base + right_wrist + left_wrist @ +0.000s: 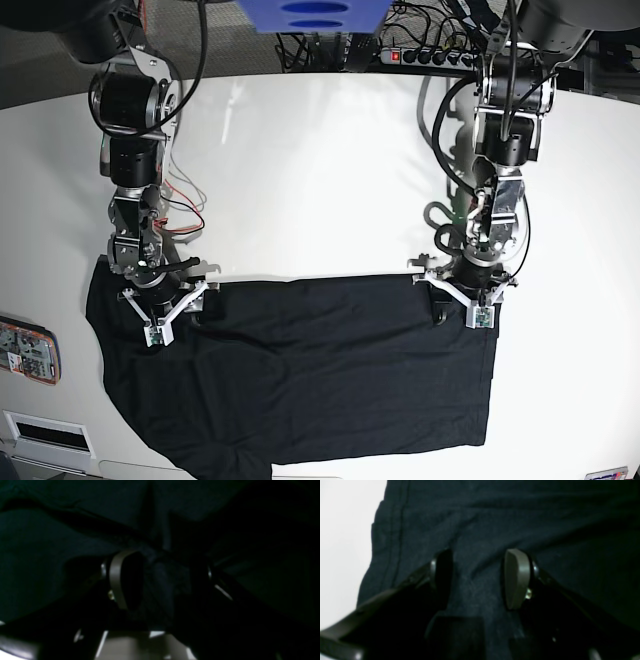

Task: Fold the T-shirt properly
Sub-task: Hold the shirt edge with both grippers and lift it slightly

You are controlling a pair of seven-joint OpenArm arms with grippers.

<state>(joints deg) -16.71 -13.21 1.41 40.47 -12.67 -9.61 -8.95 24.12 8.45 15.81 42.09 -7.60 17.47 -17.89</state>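
Left tool (480, 577): pads set wide apart, pressed down onto the T-shirt (300, 370) with flat cloth between them and nothing pinched; it stands at the upper corner of the garment next to the hemmed side edge. Right tool (160, 580): pads standing apart over a bunched ridge of the same fabric at the opposite upper corner. The T-shirt lies spread across the near part of the white bench (320, 170), its top edge stretched between the two tools, with wrinkles across the middle.
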